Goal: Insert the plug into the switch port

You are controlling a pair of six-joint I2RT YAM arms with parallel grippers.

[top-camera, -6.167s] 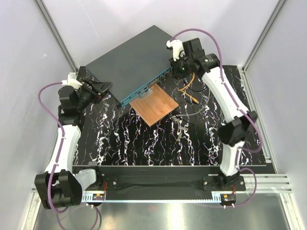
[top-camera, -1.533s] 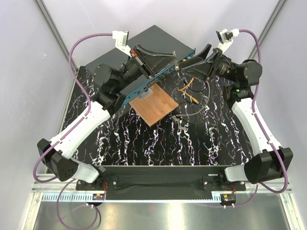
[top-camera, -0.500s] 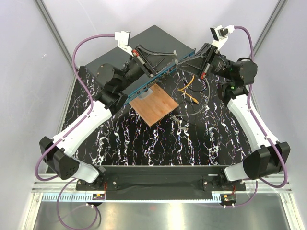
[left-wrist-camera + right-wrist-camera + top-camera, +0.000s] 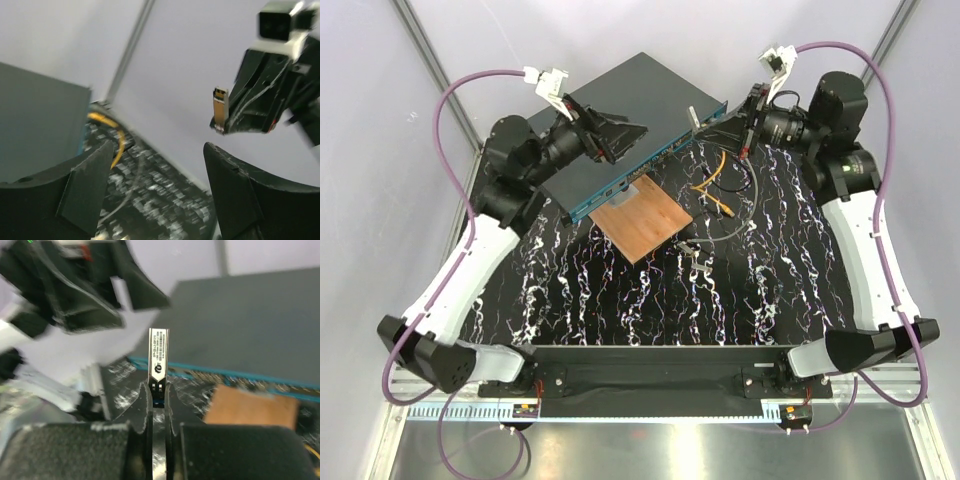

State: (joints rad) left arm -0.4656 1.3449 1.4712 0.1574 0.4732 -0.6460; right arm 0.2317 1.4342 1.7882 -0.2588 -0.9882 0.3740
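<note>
The plug [image 4: 158, 357], a slim silver module with a printed label, stands upright between the fingers of my right gripper [image 4: 158, 390], which is shut on its lower end. From above, the plug [image 4: 692, 120] hangs over the right end of the dark switch box [image 4: 620, 100]. The switch ports line its teal front face [image 4: 632, 177], blurred in the right wrist view as a teal strip [image 4: 225, 374]. My left gripper [image 4: 638, 132] hovers open over the box, left of the plug, holding nothing. In the left wrist view its jaws [image 4: 160, 185] stand wide, with the plug [image 4: 219, 110] beyond them.
A copper-brown square plate [image 4: 642, 220] lies on the marbled black mat in front of the teal face. A yellow cable [image 4: 715, 180] and a thin grey cable [image 4: 720, 232] lie right of it. White walls close in behind the box.
My left gripper has opened, let go of the plug and drawn back to the left. My right gripper has shut on the plug and now carries it alone.
</note>
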